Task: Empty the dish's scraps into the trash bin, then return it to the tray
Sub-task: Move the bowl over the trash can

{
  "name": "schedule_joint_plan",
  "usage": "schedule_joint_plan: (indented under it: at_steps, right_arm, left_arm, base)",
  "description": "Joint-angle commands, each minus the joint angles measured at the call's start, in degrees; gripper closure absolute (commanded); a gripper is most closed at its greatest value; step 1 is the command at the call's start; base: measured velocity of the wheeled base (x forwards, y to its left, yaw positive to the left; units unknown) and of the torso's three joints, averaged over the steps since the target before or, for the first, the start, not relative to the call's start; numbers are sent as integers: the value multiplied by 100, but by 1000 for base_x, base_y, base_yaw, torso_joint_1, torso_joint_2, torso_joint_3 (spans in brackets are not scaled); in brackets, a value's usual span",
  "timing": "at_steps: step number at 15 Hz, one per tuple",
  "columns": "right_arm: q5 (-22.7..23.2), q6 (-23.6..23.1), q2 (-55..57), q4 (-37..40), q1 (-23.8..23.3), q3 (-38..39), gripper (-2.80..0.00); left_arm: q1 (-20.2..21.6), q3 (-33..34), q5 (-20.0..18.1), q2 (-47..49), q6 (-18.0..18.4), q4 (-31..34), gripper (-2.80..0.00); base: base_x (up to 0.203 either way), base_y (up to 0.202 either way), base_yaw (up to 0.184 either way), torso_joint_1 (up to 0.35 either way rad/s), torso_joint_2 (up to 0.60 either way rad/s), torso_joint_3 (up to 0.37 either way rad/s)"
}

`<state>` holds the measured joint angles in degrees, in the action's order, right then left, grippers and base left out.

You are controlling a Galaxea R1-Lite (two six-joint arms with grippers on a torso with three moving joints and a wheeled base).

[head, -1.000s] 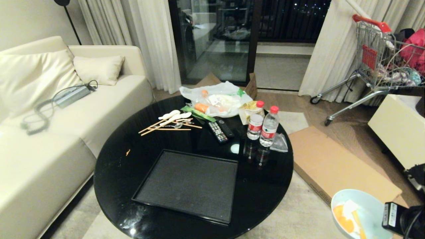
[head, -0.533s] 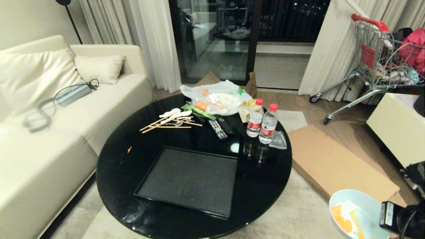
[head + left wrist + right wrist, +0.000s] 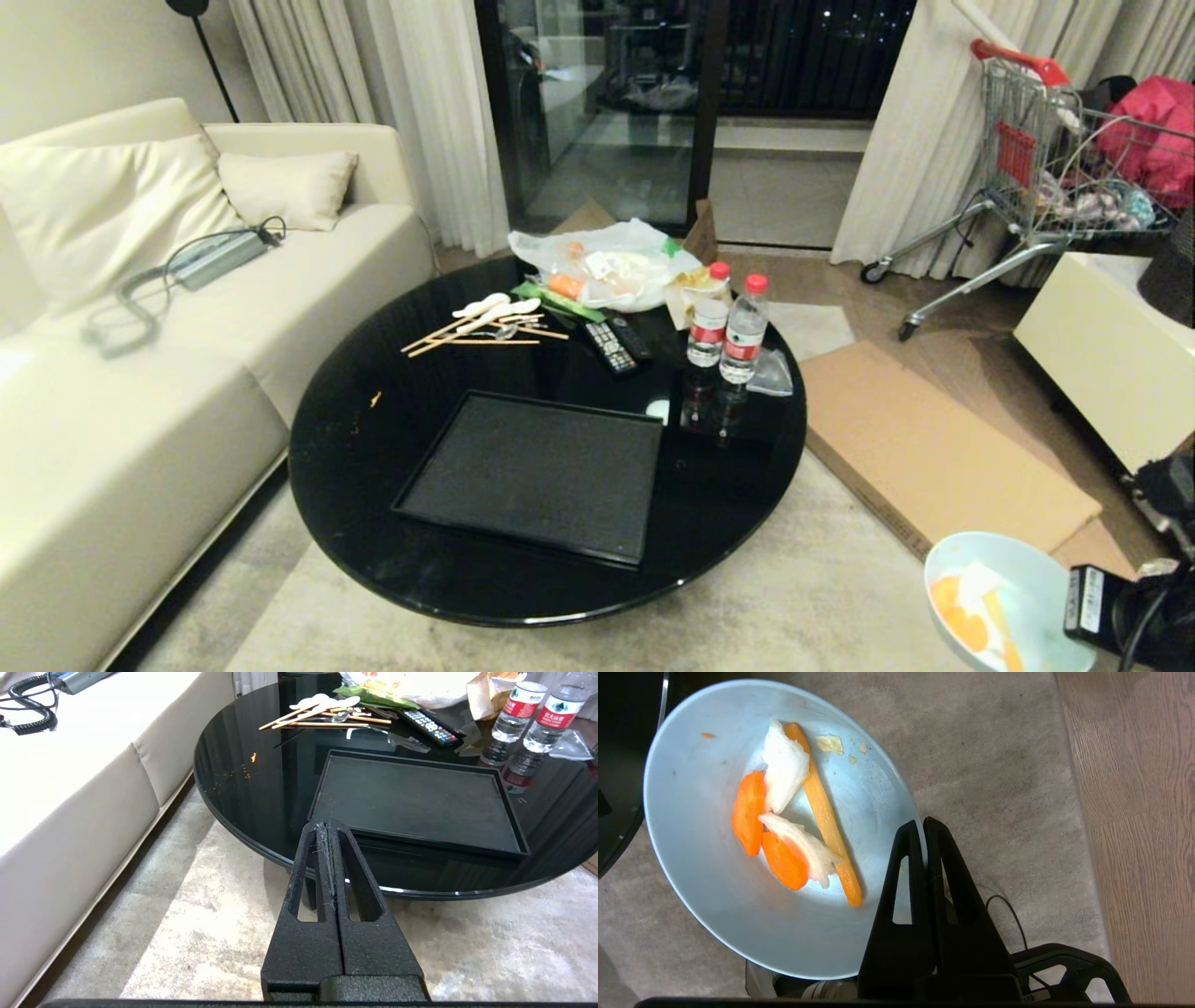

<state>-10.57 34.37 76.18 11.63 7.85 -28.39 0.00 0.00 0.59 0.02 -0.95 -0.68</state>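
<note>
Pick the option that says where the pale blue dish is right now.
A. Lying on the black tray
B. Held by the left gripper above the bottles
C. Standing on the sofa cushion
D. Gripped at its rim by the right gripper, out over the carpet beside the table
D: the right gripper is shut on the rim of the dish, the scraps are inside it, carpet shows below, and the tray lies bare.

round black glossy coffee table (image 3: 373,523) stands on a pale grey rug (image 3: 803,597). cream sofa (image 3: 121,411) along its left side, two cushions (image 3: 289,187) at the back. pale curtains (image 3: 439,112) flank a dark glass door (image 3: 597,103); night outside. wood floor (image 3: 943,308) to the right, flat cardboard sheet (image 3: 934,457) on it. metal shopping cart (image 3: 1055,168) by the right curtain.
</note>
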Motion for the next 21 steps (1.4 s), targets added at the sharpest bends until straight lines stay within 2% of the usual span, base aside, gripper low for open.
schedule_joint_plan:
  at_steps: [1,8,19,21]
  right_arm:
    - [-7,18,11,12,-2,-61,0]
    - [-16,-26,-33,15,-3,-325,0]
    - [-105,15,-60,58,-46,-237,0]
    - [-165,9,-94,41,-73,-260,0]
  left_arm:
    - [0,0,3,-2,-2,-2,0]
    - [0,0,3,-2,-2,-2,0]
    - [0,0,3,-2,-2,-2,0]
    - [0,0,3,-2,-2,-2,0]
  base:
    - [0,0,0,0,0,0]
    - [0,0,0,0,0,0]
    - [0,0,0,0,0,0]
    - [4,2,-103,2,2,3]
